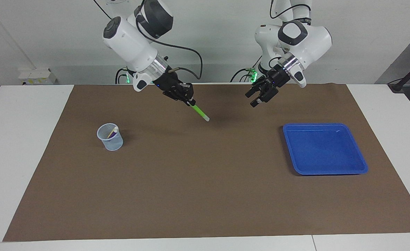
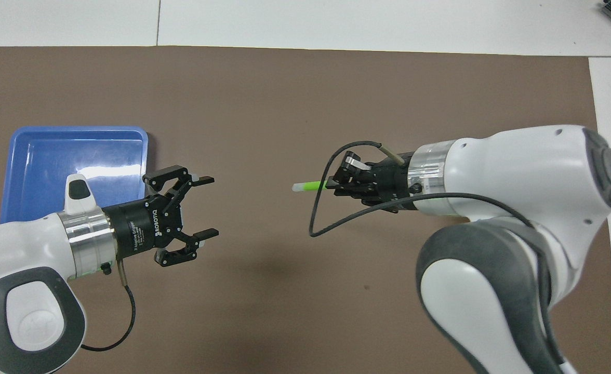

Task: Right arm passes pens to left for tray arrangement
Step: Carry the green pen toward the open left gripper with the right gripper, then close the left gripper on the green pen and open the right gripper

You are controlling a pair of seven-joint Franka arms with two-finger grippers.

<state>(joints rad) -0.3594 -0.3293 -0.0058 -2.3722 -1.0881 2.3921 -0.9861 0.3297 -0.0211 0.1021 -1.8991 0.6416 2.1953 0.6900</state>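
Overhead view: right hand [image 2: 331, 183] grips green pen [image 2: 310, 185] aloft, tip toward open left hand [image 2: 204, 206]

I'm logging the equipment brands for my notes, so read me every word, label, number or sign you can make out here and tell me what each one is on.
"ROBOTIQ": white lettering on the black body of the left gripper, overhead view.
A second, smaller line of white print beside it on that same body: too small to read.
White jointed right arm's black two-finger gripper, slim green pen, shallow bright blue plastic tray, small translucent mesh cup: no readable text.
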